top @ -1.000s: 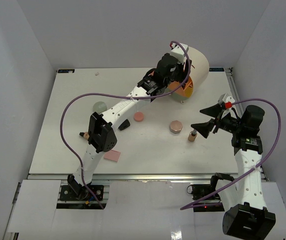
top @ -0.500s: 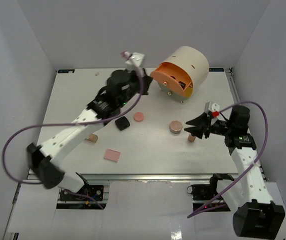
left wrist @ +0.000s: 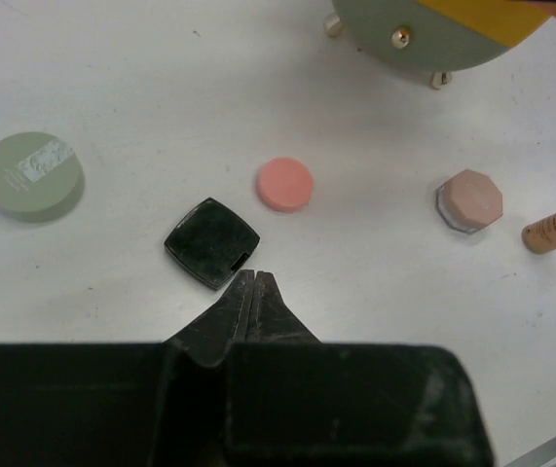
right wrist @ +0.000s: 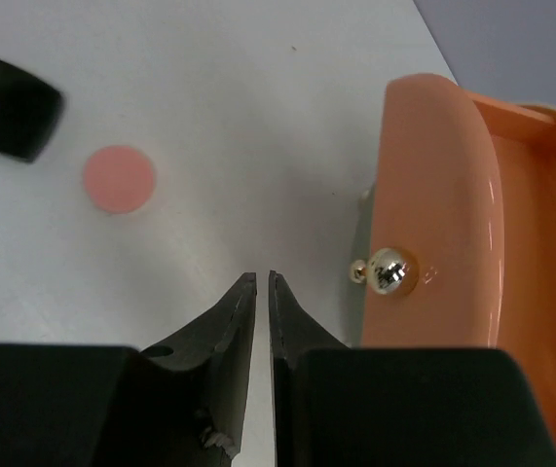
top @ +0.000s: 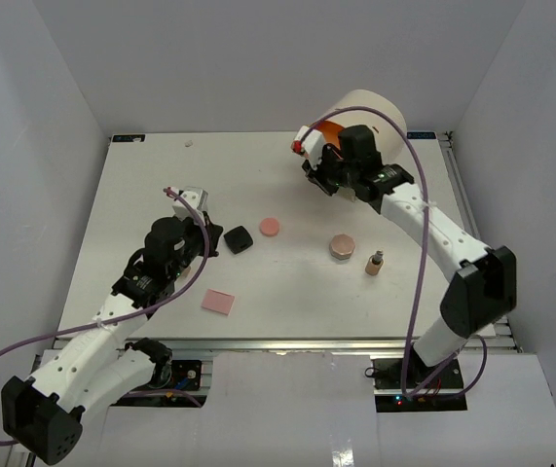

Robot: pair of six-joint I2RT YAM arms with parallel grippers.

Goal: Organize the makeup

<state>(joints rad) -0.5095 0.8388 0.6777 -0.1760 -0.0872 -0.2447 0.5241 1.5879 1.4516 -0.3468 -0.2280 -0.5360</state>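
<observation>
The makeup lies spread over the white table: a black square compact (top: 239,239) (left wrist: 212,241), a pink round compact (top: 270,227) (left wrist: 285,184) (right wrist: 118,179), a rose-beige compact (top: 342,246) (left wrist: 469,200), a tan tube (top: 374,263) (left wrist: 553,231), a flat pink square (top: 218,303) and a green round compact (left wrist: 31,175). My left gripper (top: 217,236) (left wrist: 251,275) is shut and empty, its tips high above the table. The right gripper (top: 319,180) (right wrist: 262,277) is shut on nothing, hanging beside the orange drawer (right wrist: 433,195), left of its gold knob (right wrist: 391,269).
The big cream cylinder (top: 375,117) stands at the back right with the orange drawer pulled out toward the table's middle; its grey-green underside and gold feet (left wrist: 439,79) show in the left wrist view. Grey walls close in the table on three sides.
The left arm drew back from the cylinder toward the black compact and shut. The right arm swung from beside the tan tube up to the orange drawer and shut.
</observation>
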